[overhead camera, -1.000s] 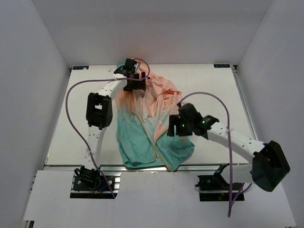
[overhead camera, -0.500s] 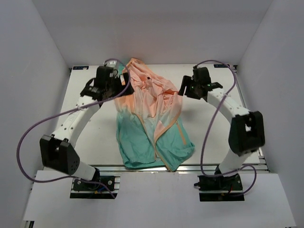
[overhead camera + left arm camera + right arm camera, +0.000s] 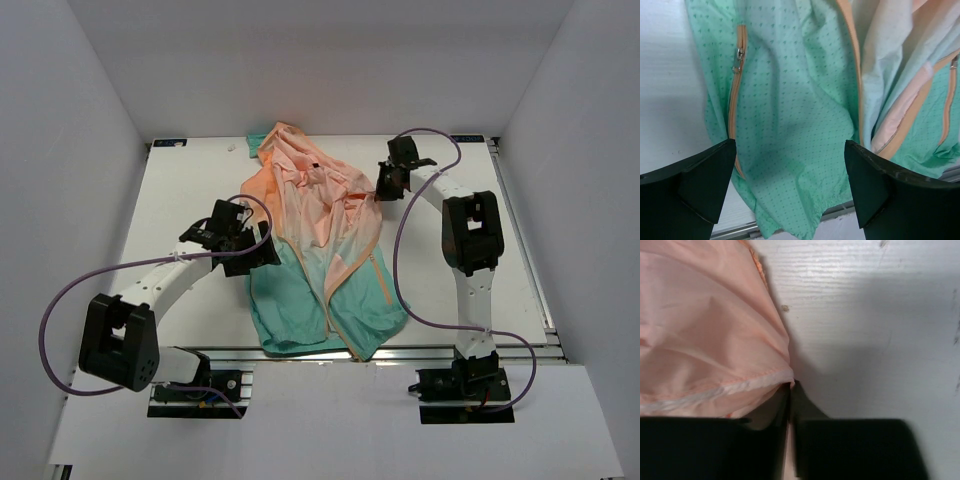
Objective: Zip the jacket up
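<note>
Jacket (image 3: 300, 290) lies open on the desk (image 3: 180, 200), zipper (image 3: 854, 60) undone. Left gripper (image 3: 790, 150) hovers with jaws wide; right gripper (image 3: 791, 386) pinches its far-right edge.

Jacket (image 3: 790, 100) cropped at top and right of left wrist view; pinched edge hidden inside right tool (image 3: 790, 390).

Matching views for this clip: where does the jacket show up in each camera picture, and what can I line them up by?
Top external: the jacket lies mid-table, peach hood far, teal hem near.
Left wrist: its teal lower part fills the frame between the open left pincer tips.
Right wrist: peach fabric upper left, edge nipped by the right pincer.
Shared landmark: the white table.
</note>
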Motion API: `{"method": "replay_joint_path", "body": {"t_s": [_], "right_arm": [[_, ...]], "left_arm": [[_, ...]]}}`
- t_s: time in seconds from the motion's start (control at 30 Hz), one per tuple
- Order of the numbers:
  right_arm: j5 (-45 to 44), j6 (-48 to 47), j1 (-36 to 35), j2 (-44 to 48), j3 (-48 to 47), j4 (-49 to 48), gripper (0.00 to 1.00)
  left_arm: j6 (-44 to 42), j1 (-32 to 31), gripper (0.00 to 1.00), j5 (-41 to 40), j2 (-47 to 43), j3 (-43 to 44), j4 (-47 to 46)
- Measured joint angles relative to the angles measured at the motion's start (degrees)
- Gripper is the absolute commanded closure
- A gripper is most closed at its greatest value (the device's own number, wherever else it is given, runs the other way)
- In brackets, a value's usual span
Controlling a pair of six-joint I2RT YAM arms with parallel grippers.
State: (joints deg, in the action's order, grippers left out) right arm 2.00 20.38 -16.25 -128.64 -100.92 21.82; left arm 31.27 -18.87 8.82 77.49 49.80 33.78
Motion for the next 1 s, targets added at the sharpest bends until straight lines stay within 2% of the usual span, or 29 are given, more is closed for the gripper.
{"method": "replay_joint_path", "body": {"t_s": [0.1,0.23,0.43,0.53,0.6,0.63,0.67,0.7,0.73,0.77,0.83,0.87,0.9,1.0], "right_arm": [[0.28,0.83,-0.11,-0.02,-0.02,0.52,1.00],[-4.17,1.49,-0.26,1.68,0.00,2.71,1.00],[-12.41,1.77,-2.54,10.16,-1.90,11.02,1.00],[-19.10,2.86,-8.48,9.62,-12.59,16.96,1.00],[-21.94,4.09,-13.53,5.33,-24.33,20.90,0.99],[-22.95,4.85,-16.13,2.56,-30.23,21.20,0.96],[-23.30,5.46,-18.67,0.37,-34.05,20.83,0.77],[-22.86,6.14,-20.65,-0.85,-35.15,19.87,0.72],[-21.68,6.23,-22.73,-1.42,-34.67,18.64,0.68],[-20.20,5.99,-24.72,-1.62,-32.57,16.87,0.53],[-16.52,5.20,-27.65,-1.36,-26.86,13.53,0.40],[-14.14,4.31,-28.72,-1.25,-23.71,11.82,0.21],[-12.07,3.89,-29.29,-1.20,-21.29,10.49,0.13],[-7.30,1.29,-29.16,0.63,-13.88,7.87,0.11]], "left_arm": [[0.11,-0.02,0.02,0.02,-1.03,0.00,-1.05],[0.13,-0.02,0.02,0.02,-1.05,0.02,-1.36],[0.22,-0.02,0.02,0.02,-1.07,-0.35,-1.88],[0.28,-0.02,0.02,-0.04,-1.42,-0.61,-1.31],[0.33,-0.02,0.02,-0.44,-2.32,-0.76,-0.39],[0.39,-0.02,0.02,-0.68,-3.13,-0.98,-0.07],[0.57,-0.02,0.02,-1.03,-3.96,-1.18,0.42],[0.74,-0.02,0.02,-1.36,-4.90,-1.49,0.92],[1.03,-0.02,0.02,-1.77,-6.03,-1.79,1.75],[1.36,-0.02,0.02,-2.16,-7.23,-2.12,2.56],[1.77,-0.02,0.02,-2.75,-9.49,-2.58,4.15],[2.03,-0.02,0.02,-2.99,-10.40,-2.71,4.87],[2.23,-0.02,0.02,-3.23,-11.26,-2.97,5.35],[2.67,-0.02,0.02,-3.56,-12.76,-3.76,6.34]]}}
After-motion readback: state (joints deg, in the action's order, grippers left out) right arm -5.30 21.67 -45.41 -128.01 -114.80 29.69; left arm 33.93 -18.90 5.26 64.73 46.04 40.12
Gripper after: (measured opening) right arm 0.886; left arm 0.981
